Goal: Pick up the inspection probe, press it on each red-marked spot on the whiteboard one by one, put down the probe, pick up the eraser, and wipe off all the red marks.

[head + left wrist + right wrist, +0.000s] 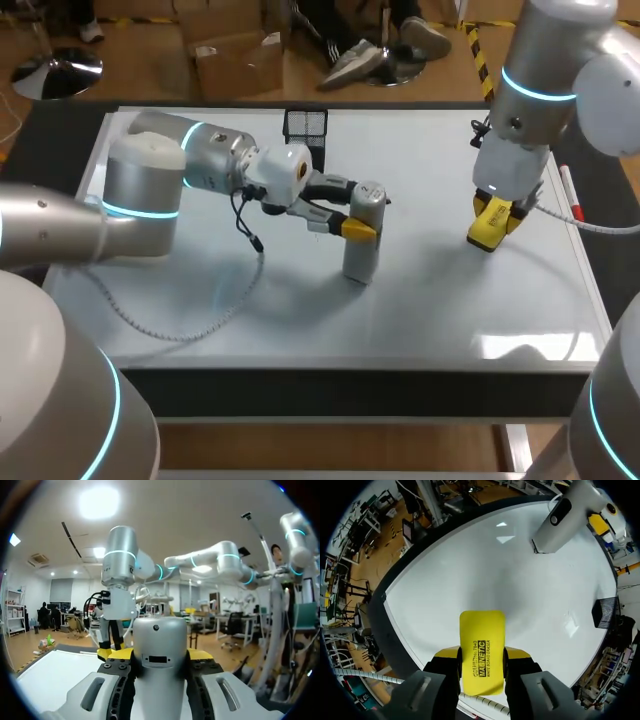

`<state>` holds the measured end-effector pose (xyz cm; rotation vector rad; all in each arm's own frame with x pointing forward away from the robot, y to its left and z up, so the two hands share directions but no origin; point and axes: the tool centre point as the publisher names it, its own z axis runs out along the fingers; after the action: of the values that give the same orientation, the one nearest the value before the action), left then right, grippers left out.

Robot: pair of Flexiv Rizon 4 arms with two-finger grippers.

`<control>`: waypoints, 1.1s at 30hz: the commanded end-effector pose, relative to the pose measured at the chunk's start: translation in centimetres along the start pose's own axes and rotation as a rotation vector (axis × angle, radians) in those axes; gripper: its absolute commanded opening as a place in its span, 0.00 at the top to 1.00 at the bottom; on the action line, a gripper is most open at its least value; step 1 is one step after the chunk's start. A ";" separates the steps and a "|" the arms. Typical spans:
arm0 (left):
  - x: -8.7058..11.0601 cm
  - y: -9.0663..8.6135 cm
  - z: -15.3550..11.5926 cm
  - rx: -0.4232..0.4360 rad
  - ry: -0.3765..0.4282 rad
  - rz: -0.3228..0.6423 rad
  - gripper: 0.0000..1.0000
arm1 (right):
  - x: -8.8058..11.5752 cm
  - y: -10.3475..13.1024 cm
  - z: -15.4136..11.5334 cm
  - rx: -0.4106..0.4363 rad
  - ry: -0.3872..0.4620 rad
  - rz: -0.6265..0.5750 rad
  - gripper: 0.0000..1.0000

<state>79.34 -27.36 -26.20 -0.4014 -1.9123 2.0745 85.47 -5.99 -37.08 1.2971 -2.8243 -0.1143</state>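
Two pincers grip: left pincer (360, 210) the probe (362, 255) (grey), right pincer (481, 656) the eraser (481, 632).

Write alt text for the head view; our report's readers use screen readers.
The left arm holds a grey probe upright in its jaws at the middle of a whiteboard, while the right arm holds a yellow eraser in its jaws over the board's right side. A black mesh basket stands at the far edge; no red marks show.
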 end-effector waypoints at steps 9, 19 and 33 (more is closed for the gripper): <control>-1.8 -3.1 -5.3 0.017 0.027 0.006 1.00 | 0.0 0.0 0.0 0.002 0.002 -0.001 1.00; -3.2 -5.2 -10.7 0.036 0.031 0.023 1.00 | 0.0 0.0 0.0 0.002 0.002 -0.001 1.00; -3.6 -7.3 -17.8 0.022 0.041 0.038 1.00 | 0.0 0.0 0.0 0.002 0.002 -0.001 1.00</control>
<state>89.18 -13.43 -20.46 -0.4688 -1.8690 2.1003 85.47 -5.99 -37.09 1.2971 -2.8242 -0.1142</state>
